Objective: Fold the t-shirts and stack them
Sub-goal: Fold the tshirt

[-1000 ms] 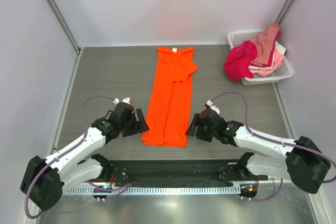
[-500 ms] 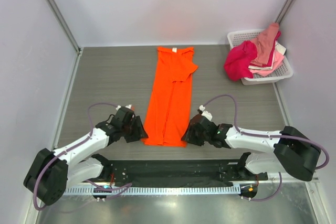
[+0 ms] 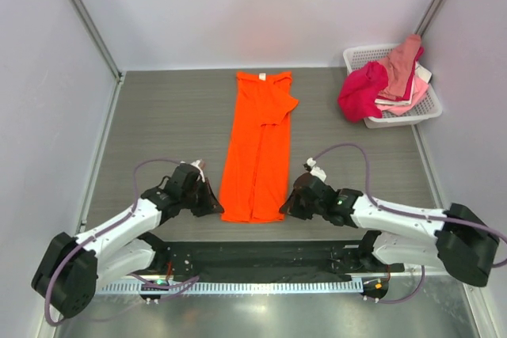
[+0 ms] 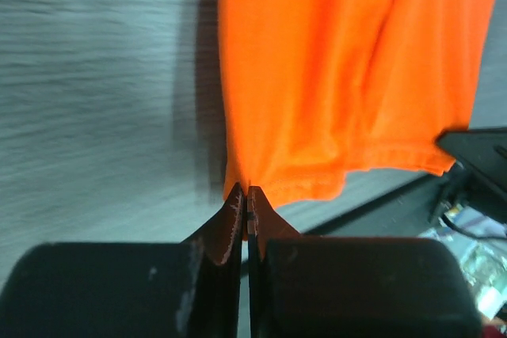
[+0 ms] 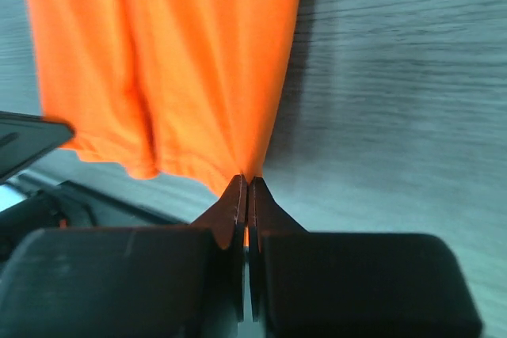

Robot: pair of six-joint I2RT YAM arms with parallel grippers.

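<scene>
The orange t-shirt (image 3: 257, 148) lies as a narrow strip on the tabletop (image 3: 158, 116), long axis running straight away from the arms — collar far, hem near. The left fingers (image 4: 231, 223) and right fingers (image 5: 234, 210) are pinched shut, seemingly on 1 near hem corner each, so the fold goes forward
</scene>
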